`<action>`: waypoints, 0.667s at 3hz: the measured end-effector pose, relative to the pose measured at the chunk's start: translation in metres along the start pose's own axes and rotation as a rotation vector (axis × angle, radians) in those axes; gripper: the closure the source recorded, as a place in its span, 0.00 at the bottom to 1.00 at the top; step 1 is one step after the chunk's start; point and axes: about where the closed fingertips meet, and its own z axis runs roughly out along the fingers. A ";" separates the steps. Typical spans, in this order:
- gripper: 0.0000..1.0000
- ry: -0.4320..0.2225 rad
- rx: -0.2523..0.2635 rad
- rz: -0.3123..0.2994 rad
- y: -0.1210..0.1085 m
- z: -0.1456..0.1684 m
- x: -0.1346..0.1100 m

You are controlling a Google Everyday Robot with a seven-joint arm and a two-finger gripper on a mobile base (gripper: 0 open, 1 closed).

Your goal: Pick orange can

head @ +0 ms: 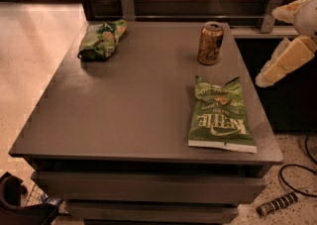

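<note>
My cream gripper hangs at the far right, wide open. The small orange-gold metal can stands upright to its left, apart.

"KETTLE" in white block letters on near bag, right side of tabletop; smaller print above it illegible. Dark swirly lettering on can, not readable. Far bag: print too blurred to read. The gripper hangs off the tabletop's right edge, apart from can.
</note>
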 end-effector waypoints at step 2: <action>0.00 -0.463 0.098 0.157 -0.055 0.055 -0.020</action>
